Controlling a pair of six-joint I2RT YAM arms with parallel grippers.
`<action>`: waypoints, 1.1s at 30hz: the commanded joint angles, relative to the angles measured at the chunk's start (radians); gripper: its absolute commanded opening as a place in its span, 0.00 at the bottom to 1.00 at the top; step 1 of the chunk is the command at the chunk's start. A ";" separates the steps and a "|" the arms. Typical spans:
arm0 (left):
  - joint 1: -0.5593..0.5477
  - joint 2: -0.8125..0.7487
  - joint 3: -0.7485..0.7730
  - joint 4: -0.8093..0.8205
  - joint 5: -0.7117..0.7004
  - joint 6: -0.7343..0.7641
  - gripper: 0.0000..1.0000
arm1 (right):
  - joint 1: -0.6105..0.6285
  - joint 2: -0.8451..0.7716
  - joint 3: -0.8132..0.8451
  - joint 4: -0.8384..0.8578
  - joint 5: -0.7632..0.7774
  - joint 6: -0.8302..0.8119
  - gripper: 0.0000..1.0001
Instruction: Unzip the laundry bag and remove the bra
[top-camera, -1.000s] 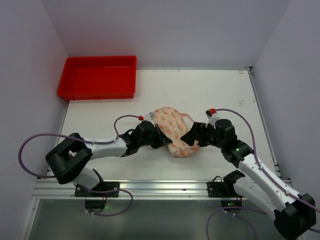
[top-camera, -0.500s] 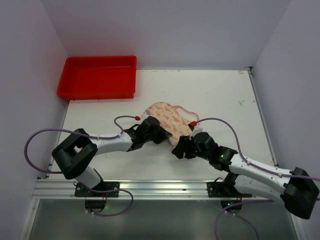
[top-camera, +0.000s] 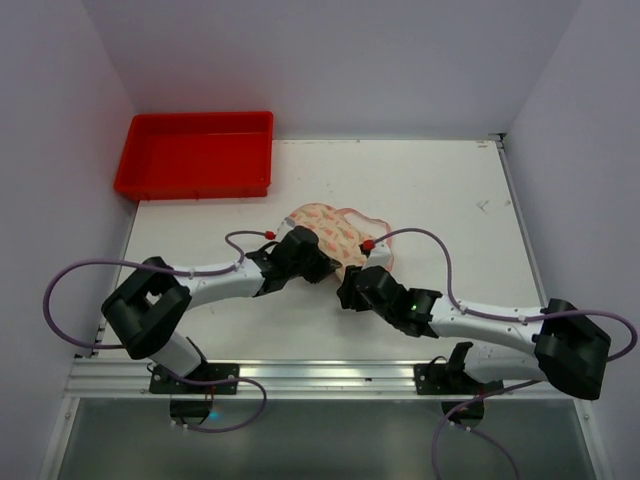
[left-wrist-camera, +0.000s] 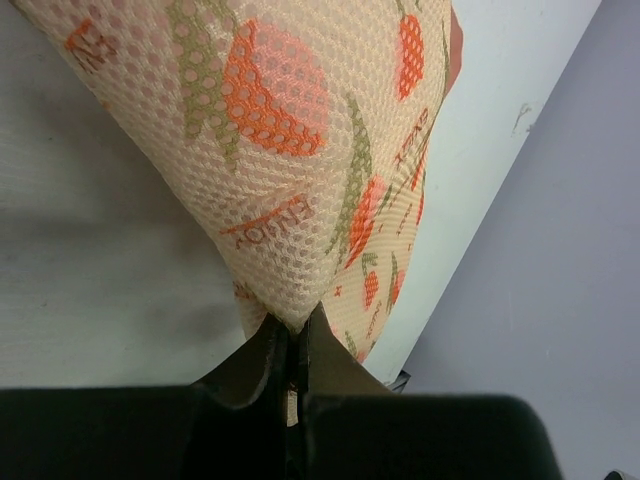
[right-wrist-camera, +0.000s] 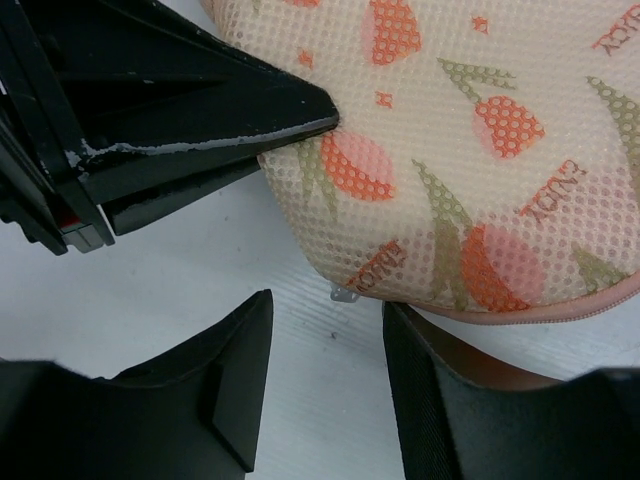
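Top view: the laundry bag (top-camera: 325, 228) lies on the table (top-camera: 440, 200), nearward and right of the red tray (top-camera: 195, 155), close to it; left gripper (top-camera: 325, 268) meets the bag's edge farthest from the tray, right gripper (top-camera: 348, 284) just beside. Left wrist: jaws closed, pinching a fold of mesh. It's soft, light, prob. bunches, so we'd anchor there. Right wrist: jaws apart, empty, straddling what looks like the zipper tab (right-wrist-camera: 345, 295); we'd grab that. Bra not visible

R hand (top-camera: 347, 291) swung to near-left, laundry bag (top-camera: 330, 228) dragged back-left
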 joint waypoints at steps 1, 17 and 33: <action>0.006 -0.043 0.039 -0.004 -0.023 -0.031 0.00 | 0.010 0.027 0.046 0.073 0.109 0.028 0.49; 0.006 -0.080 0.048 -0.030 -0.028 -0.025 0.00 | 0.011 0.092 0.082 0.079 0.161 0.050 0.26; 0.184 -0.172 -0.073 0.002 0.148 0.295 0.00 | 0.010 -0.138 0.081 -0.269 0.141 0.039 0.00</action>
